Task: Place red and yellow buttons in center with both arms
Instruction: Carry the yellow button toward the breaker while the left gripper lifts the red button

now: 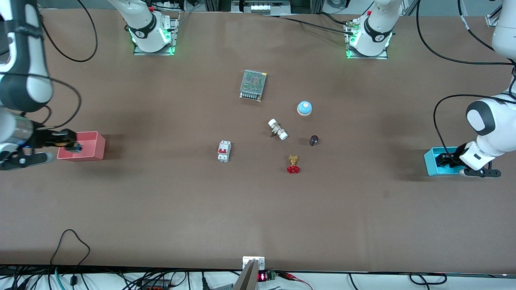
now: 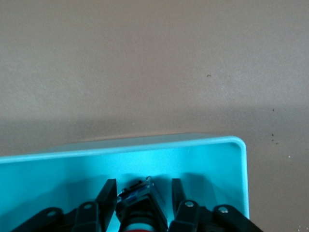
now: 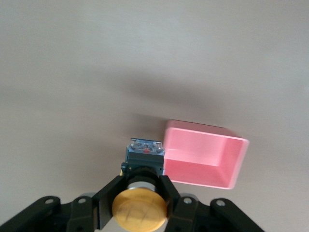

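My right gripper [image 1: 74,146] is shut on the yellow button [image 3: 140,210], its fingers clamped on the neck under the round cap. It holds the button in the air by the pink bin [image 1: 90,149], which shows just beside it in the right wrist view [image 3: 203,154]. My left gripper [image 1: 443,160] is down inside the cyan bin [image 1: 431,166]. In the left wrist view its open fingers [image 2: 107,193] stand on either side of the red button [image 2: 145,203], with a slim gap; only a sliver of red cap shows. The brown table centre [image 1: 258,193] has several things on it.
Near the middle lie a mesh-covered power supply [image 1: 253,84], a light-blue dome on a beige base [image 1: 304,108], a white-capped fitting [image 1: 277,129], a small dark cylinder [image 1: 314,140], a brass valve with red handwheel [image 1: 293,165] and a white breaker [image 1: 224,151].
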Controlling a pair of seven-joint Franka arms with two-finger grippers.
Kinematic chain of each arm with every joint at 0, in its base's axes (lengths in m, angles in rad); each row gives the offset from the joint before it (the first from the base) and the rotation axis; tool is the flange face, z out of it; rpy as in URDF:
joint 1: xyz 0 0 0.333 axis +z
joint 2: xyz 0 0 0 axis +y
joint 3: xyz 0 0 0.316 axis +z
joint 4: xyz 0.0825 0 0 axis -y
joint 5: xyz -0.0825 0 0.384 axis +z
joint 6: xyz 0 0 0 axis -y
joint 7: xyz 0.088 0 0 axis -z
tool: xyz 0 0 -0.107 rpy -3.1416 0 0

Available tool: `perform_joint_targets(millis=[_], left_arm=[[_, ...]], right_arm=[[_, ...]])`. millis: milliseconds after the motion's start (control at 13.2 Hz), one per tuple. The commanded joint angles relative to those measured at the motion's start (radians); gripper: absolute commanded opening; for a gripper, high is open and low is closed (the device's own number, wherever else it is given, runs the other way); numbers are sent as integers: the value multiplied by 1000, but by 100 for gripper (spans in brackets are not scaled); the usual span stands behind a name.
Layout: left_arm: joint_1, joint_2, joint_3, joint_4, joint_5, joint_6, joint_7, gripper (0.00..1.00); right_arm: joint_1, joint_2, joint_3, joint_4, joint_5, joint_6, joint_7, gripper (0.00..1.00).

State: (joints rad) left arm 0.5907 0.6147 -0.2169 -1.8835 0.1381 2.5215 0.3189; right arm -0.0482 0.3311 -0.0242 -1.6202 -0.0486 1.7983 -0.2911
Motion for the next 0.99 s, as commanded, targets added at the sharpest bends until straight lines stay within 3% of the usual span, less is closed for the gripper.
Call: perform_joint_targets(millis=[0, 379, 607, 759, 910], left_arm=[[17, -16, -19, -9, 5, -50, -27, 36], [9, -52, -22, 6, 8, -102, -44, 28], [8, -91, -22, 23, 24, -136, -34, 28], [3, -118, -28, 78, 95, -183, -32, 29], [-6, -154, -50, 125, 106, -310, -41, 29]], right_arm=[[94, 16, -5, 2, 35, -39, 72, 29], [267, 103, -7, 3, 108, 24, 338, 30], [327, 175, -7, 3, 107, 67, 362, 31], [364, 221, -7, 3, 98, 90, 360, 31], [372, 259, -7, 3, 108, 143, 362, 31]])
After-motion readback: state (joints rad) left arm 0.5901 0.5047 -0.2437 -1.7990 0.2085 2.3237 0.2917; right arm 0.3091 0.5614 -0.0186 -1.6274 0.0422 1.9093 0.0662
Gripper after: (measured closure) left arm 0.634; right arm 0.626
